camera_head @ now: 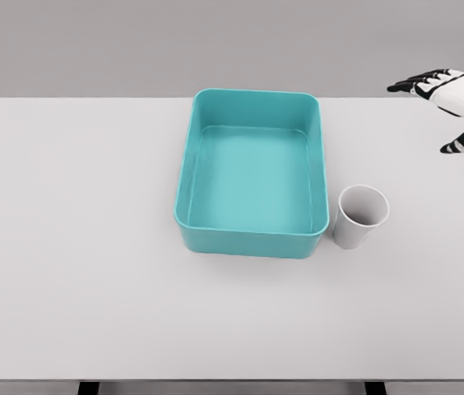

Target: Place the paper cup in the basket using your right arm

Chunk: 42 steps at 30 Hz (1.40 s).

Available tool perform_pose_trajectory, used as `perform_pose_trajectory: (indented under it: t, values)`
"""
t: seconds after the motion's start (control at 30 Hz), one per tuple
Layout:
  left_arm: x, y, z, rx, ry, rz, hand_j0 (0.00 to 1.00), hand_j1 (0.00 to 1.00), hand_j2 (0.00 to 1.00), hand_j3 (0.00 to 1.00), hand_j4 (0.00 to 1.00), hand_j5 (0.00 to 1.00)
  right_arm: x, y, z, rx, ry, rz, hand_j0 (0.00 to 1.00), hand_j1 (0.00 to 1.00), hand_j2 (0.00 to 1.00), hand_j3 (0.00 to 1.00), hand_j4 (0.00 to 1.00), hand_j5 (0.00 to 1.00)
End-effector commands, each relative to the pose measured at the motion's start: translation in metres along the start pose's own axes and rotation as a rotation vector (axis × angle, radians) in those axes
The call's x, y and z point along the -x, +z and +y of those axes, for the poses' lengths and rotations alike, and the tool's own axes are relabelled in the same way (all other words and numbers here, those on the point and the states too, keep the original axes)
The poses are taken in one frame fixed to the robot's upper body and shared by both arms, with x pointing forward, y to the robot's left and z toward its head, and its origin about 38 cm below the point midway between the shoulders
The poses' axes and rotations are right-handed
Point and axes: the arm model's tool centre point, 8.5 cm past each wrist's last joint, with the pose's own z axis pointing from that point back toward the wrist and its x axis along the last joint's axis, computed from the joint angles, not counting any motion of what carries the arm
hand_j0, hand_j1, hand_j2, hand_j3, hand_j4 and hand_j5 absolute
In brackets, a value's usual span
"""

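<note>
a white paper cup (361, 216) is standing upright on a white table (76, 247), just beside the near right corner of a teal basket (252, 239) sitting mid-table toward the far edge. the right hand (454, 103) is hovering over the table's far right corner, fingers spread and holding nothing, well apart from the cup.

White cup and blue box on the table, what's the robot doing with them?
Nothing is being held yet. The small white paper cup stands upright on the white table, just right of the empty teal plastic basket. The robot's right hand hovers at the far right edge, fingers spread, well away from the cup. The left arm is out of view.
</note>
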Motion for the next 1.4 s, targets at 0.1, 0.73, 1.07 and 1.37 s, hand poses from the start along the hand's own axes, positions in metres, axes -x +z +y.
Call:
perform_pose_trajectory:
  t: [0.1,0.73,1.07,1.37]
  values:
    - [0.0,0.0,0.0,0.0,0.0,0.0,1.0,1.0,1.0,1.0,1.0,1.0,-0.004,-0.001,0.001,-0.009,0.003,-0.012,1.0,1.0,1.0,1.0,1.0,1.0]
    - [0.0,0.0,0.0,0.0,0.0,0.0,1.0,1.0,1.0,1.0,1.0,1.0,0.043,0.025,0.068,-0.024,-0.739,-0.302,1.0,1.0,1.0,1.0,1.0,1.0]
    - [0.0,0.0,0.0,0.0,0.0,0.0,1.0,1.0,1.0,1.0,1.0,1.0,0.01,0.003,0.114,-0.135,-0.779,-0.382,1.0,1.0,1.0,1.0,1.0,1.0]
    - [0.0,0.0,0.0,0.0,0.0,0.0,1.0,1.0,1.0,1.0,1.0,1.0,0.003,-0.009,0.121,-0.118,-0.811,-0.406,1.0,1.0,1.0,1.0,1.0,1.0]
